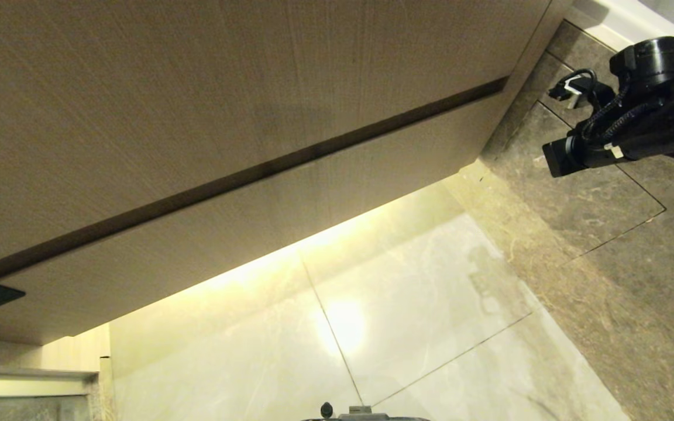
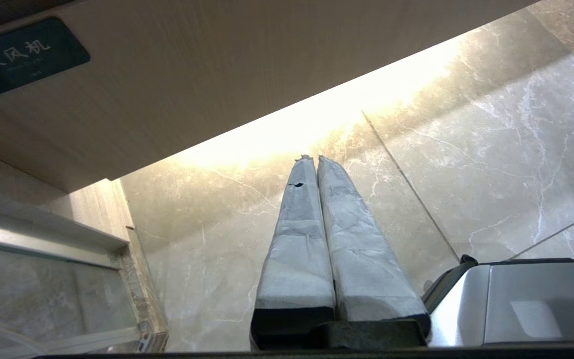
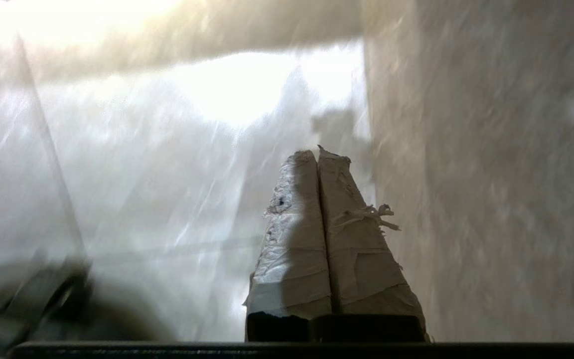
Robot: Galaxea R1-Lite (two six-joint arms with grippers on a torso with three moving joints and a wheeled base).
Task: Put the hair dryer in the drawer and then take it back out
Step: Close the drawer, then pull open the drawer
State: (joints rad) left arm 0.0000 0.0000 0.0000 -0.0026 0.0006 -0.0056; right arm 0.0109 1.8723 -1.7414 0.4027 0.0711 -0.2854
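You are at the very start: the drawer (image 1: 290,228) is shut, its front flush under the taller panel (image 1: 226,88) with only a dark seam between them, so the step in hand is getting it open before anything can go in. The dryer shows in none of the three views, and neither gripper holds it; you will have to find it once the drawer is out.

The right gripper (image 3: 317,154) has its taped fingers pressed together, holding nothing. In the head view its arm (image 1: 629,111) hangs off the drawer's right end, over the darker floor (image 1: 606,280), well apart from the drawer front. Its wrist view is smeared, so what lies just ahead of the tips is hard to say, though it looks like pale tile and a stone wall rather than wood.

The left gripper (image 2: 316,159) is likewise closed and empty, parked low below the drawer's left end, near the dark label (image 2: 23,55), pointing at the lit tiles beneath the vanity.

The next move, as I judge it, calls for bringing the right gripper in from the drawer's right end to either the seam along its top edge or its lower lip, since no handle shows on the front. The fingers would likely have to part or hook to catch an edge.

As for contents: the drawer is closed, so you cannot tell what is inside.
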